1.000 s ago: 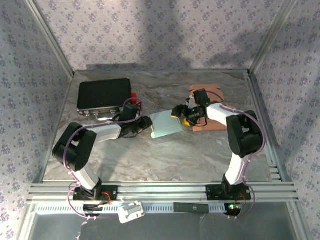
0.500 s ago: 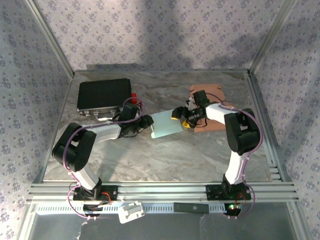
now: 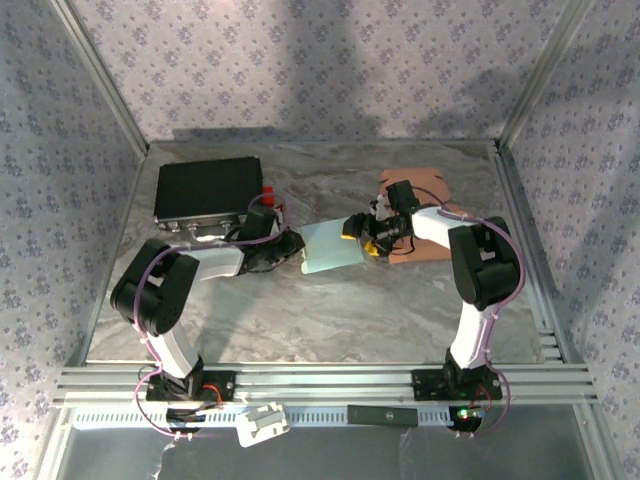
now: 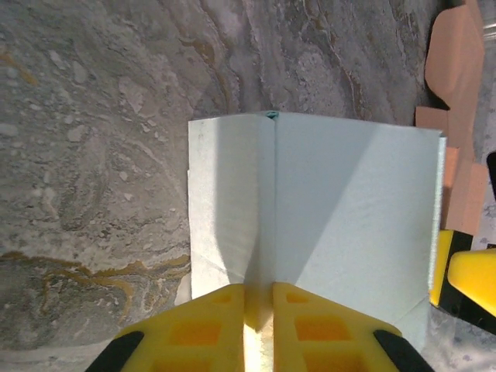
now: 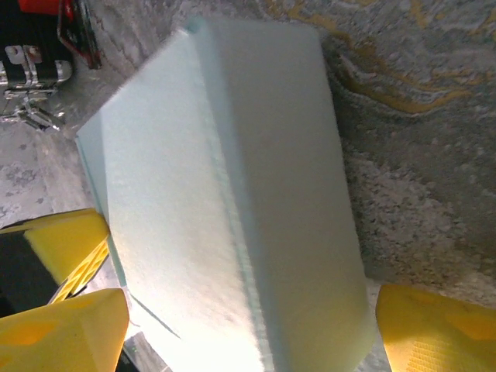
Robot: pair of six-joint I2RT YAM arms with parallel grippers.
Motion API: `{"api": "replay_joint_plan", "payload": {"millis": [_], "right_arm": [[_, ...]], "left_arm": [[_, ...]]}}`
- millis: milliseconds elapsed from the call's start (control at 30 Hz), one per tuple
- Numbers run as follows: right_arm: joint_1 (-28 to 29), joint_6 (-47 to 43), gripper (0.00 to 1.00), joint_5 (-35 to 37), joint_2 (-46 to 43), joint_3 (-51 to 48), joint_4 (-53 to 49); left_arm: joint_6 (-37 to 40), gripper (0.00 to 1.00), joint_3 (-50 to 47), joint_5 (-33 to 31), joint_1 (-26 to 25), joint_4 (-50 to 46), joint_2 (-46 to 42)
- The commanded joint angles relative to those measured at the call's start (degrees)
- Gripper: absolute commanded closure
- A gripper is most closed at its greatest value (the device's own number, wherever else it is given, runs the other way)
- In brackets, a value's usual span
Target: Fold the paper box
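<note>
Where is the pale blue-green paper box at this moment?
In the top external view, the pale blue-green paper box lies centrally on the marble table, between the left gripper and the right gripper, a flat brown cardboard sheet just right of it.

A pale box lies on the table. The left gripper meets its 9 o'clock edge, and the right gripper its 2 o'clock corner. A black case sits at the table's 10 o'clock, brown card at 2 o'clock.
</note>
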Motion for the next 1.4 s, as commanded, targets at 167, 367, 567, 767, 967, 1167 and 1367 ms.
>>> {"api": "replay_joint_plan", "payload": {"millis": [167,367,567,767,967,1167,1367], "right_arm": [[-0.48,-0.27,0.15,-6.31,1.34,0.3,3.04],[-0.32,3.45,0.22,-10.92,3.34,1.54,8.48],[-0.54,7.52,0.35,-13.28,5.03,2.9,12.47],[-0.82,18.14,0.44,-14.63,4.37,-1.45,23.75],[-0.81,30.65,0.51,-14.28,1.44,-5.95,31.74],[-0.46,39.47,0.57,-13.18,-0.3,-7.11,26.32],[0.38,52.55,0.57,-10.6,-3.18,-13.17,30.75]], "left_arm": [[1.18,0.9,-4.58,0.48,2.63,0.74,0.86],[1.82,0.91,-3.56,0.7,2.79,-0.13,1.04],[3.06,0.91,-3.08,0.86,3.54,-1.37,0.82],[6.32,0.77,-4.3,0.36,3.89,-0.42,-3.19],[16.82,0.48,-6.16,-5.23,4.03,-2.68,-12.74],[7.11,0.39,-5.64,-6.55,5.44,-4.98,-15.09],[-20.31,0.38,-10.31,-5.19,5.42,1.45,-14.09]]}}
